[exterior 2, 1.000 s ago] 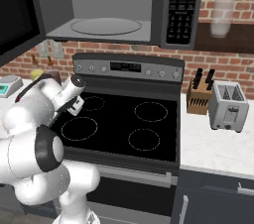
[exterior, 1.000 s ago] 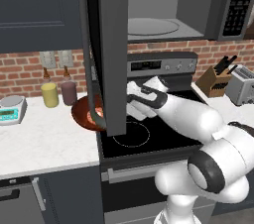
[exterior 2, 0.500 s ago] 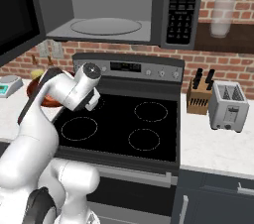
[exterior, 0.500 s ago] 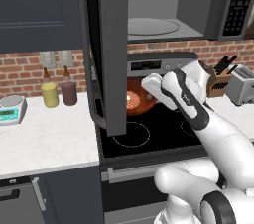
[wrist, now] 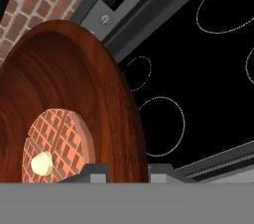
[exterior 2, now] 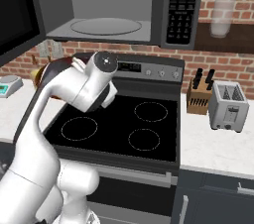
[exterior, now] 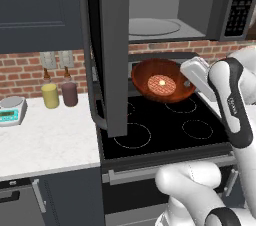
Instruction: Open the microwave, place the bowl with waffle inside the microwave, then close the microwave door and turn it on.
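Bowl is up over the stove, heading for the open microwave

Your gripper (wrist: 128,172) pinches the rim of the bowl (exterior: 162,80) with the waffle (exterior: 162,84) inside. A second ago the bowl sat low by the worktop (exterior: 45,137), behind the microwave door (exterior: 111,50); now it hangs tilted above the stovetop (exterior: 165,127), just under the microwave (exterior: 165,5). Next you lift it in.

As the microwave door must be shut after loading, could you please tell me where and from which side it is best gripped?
Grip the curved grey handle on the free edge of the large dark grey microwave door, coming from the counter side to its left. The door stands swung wide open, edge-on above the black stovetop, so the handle stands clear there, far from the hinge.
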